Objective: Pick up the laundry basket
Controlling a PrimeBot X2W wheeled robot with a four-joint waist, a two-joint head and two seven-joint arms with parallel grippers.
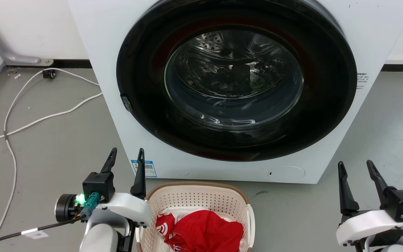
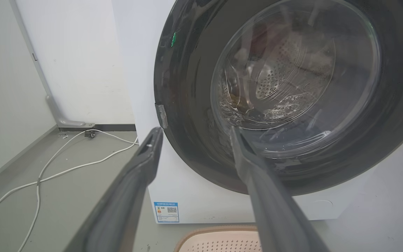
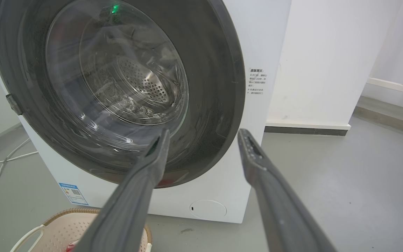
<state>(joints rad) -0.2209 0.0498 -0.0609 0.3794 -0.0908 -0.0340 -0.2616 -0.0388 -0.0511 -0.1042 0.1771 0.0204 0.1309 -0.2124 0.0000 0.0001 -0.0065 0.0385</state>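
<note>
Basket: the laundry basket (image 1: pixel 194 199) sits on the floor directly in front of the washing machine (image 1: pixel 96 52), below its round glass door (image 1: pixel 236 87). A red cloth (image 1: pixel 205 231) lies inside it.
Left gripper: the left gripper (image 1: pixel 127 150) is spread and empty, and is raised in front of the machine's lower left corner. Its inner finger appears just beside the basket's brown rim in the head view, and I cannot tell whether they touch.
Right gripper: the right gripper (image 1: pixel 354 163) is also spread and holds nothing. It is in front of the machine's lower right corner and is clear of the basket.
Done so far: nothing of the lift, by my reading. The basket rests on the floor and neither white handle is gripped.
Left to do: probably lower both arms, bring each to a side of the basket, close on the handles or rim, and raise it level.
Also there: a white cable (image 1: pixel 30 122) trails over the floor to the left of the machine.
</note>
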